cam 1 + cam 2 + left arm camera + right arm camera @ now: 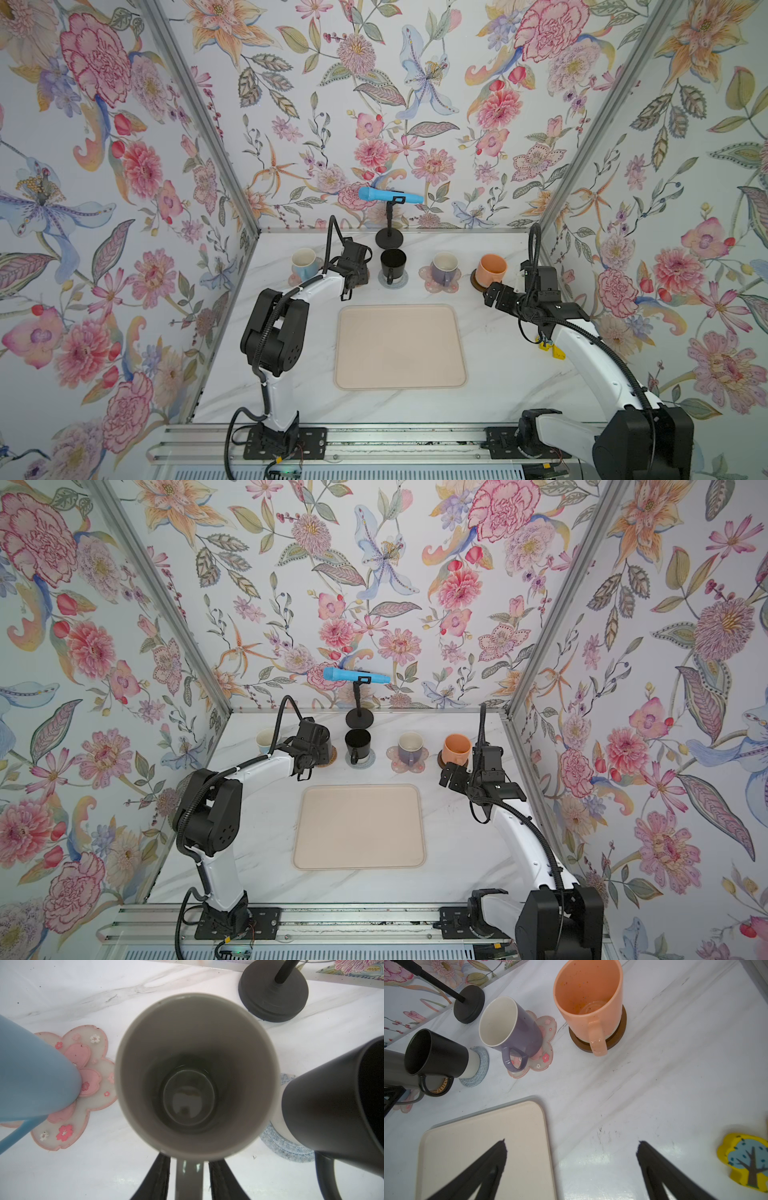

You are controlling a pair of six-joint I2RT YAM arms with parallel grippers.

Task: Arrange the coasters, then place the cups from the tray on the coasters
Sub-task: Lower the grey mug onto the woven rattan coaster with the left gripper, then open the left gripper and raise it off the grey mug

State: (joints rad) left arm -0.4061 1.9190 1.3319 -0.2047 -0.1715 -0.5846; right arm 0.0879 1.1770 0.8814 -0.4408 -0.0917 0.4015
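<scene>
Left tool [189,1157]: narrow, astride the handle of the grey cup [195,1076] at lower centre of the left wrist view, with a sliver of tabletop [104,1167] showing on each side of the handle. Reads as a loose straddle, not a clamp, presumably so as to leave the cup where it stands.

Grey cup: upright, filling the middle of that view, between the blue cup [31,1076] at left and the black cup [332,1101] at right. Seems to rest on the rattan coaster [440,1085], of which only a patch of tan weave shows, through the black cup's handle in the right wrist view. Cannot tell how well centred.

Right tool [571,1144]: wide, holding nothing, over bare tabletop by the tray's corner, right of centre in both top views, short of the orange cup [588,1001]. Probably parked there to stay clear of the other tool's work.

Tray [399,349]: centre of both top views, nothing on it.

Above it, one row across the frame:
- blue on a pink flower coaster [91,1076]
- grey on the rattan
- black on the grey-blue coaster [280,1147]
- purple cup [444,266] on the second flower coaster [546,1043]
- orange on the brown disc [618,1036]

Handles turned toward the lower edge of the top views, likely because gripped from that side. Judged all but done: only backing the left tool off the handle to go.
</scene>
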